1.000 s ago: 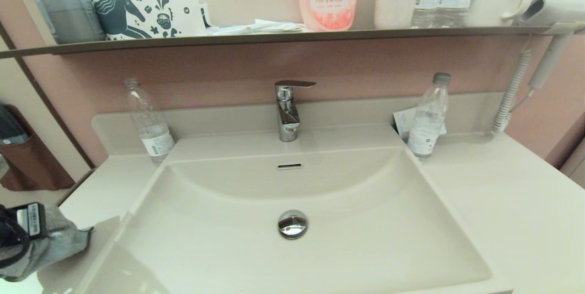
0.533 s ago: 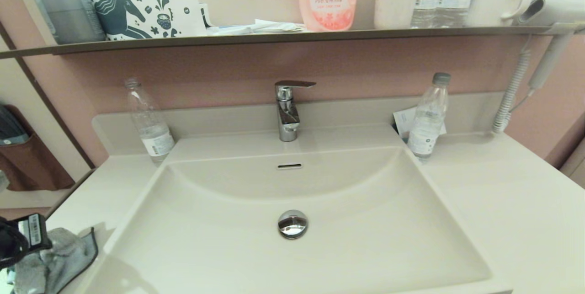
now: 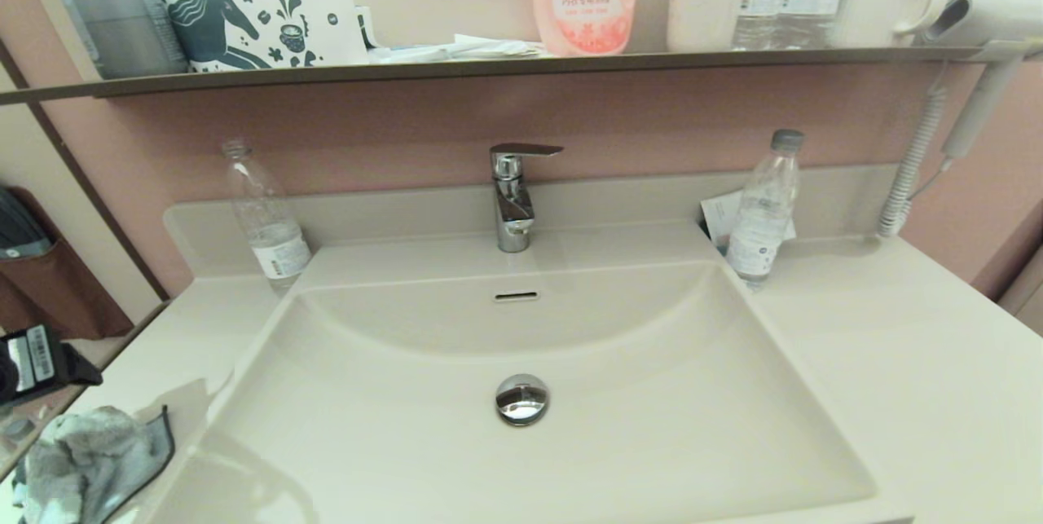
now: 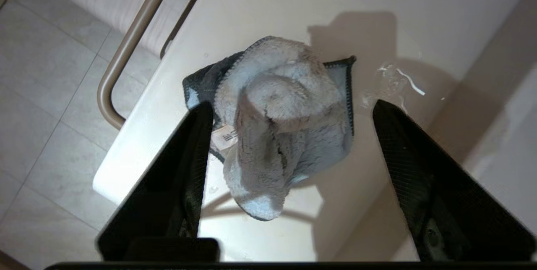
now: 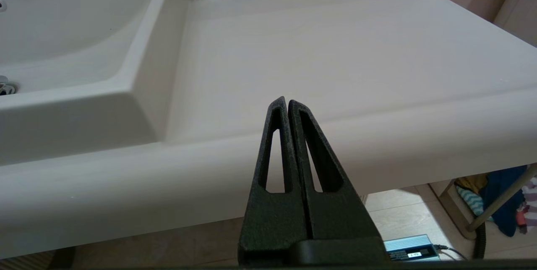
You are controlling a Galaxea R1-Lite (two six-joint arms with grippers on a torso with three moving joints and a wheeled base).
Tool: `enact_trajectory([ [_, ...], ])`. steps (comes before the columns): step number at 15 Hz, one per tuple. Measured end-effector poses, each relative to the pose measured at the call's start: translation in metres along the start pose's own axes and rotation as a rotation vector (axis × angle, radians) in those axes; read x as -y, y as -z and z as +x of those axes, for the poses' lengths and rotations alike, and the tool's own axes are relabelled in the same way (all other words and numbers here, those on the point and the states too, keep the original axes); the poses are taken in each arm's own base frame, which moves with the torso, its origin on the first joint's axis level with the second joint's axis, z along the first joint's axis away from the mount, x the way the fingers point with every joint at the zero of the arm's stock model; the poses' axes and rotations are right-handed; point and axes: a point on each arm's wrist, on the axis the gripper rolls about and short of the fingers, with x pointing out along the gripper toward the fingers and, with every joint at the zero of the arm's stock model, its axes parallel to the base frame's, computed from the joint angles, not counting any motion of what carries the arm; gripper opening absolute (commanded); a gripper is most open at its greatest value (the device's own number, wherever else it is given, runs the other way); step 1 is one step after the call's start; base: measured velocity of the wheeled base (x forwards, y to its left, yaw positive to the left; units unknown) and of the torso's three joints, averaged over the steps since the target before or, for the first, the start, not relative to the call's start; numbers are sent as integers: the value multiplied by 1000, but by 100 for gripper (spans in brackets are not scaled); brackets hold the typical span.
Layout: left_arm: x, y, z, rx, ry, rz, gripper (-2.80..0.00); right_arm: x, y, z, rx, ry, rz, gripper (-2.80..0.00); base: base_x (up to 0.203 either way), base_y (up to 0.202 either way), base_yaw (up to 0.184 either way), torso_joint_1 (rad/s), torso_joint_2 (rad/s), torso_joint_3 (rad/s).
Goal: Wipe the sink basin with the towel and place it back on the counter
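The pale blue-green towel (image 3: 90,459) lies crumpled on the front left corner of the counter (image 3: 175,328), just left of the sink basin (image 3: 668,394). In the left wrist view the towel (image 4: 289,135) rests loose on the cream top, its white tag showing. My left gripper (image 4: 291,105) hovers above it, open, both black fingers (image 4: 402,156) standing wide and clear of the cloth. In the head view only the left arm's labelled body (image 3: 37,357) shows, at the left edge. My right gripper (image 5: 287,101) is shut on nothing, parked in front of the counter's right front edge.
A chrome drain plug (image 3: 521,399) and faucet (image 3: 513,198) mark the basin. Clear bottles stand at the back left (image 3: 265,218) and back right (image 3: 762,210). A bent metal rail (image 4: 126,51) runs beside the counter's left end. Water drops (image 4: 394,81) lie near the towel.
The left gripper lowered the towel onto the counter's front left corner, let it go and rose up and to the left. The towel now lies free.
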Motion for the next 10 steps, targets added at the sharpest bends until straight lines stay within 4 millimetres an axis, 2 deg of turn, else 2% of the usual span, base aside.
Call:
enact_trajectory([
  [4,5,-1,-4,12,51,6,-280,0,0,0,0,0,0,-280,0,0,0,0,0,0],
  [7,13,0,-12,2,265,-47,-280,0,0,0,0,0,0,-280,0,0,0,0,0,0],
  [10,35,13,-44,-14,516,-99,-280,0,0,0,0,0,0,-280,0,0,0,0,0,0],
])
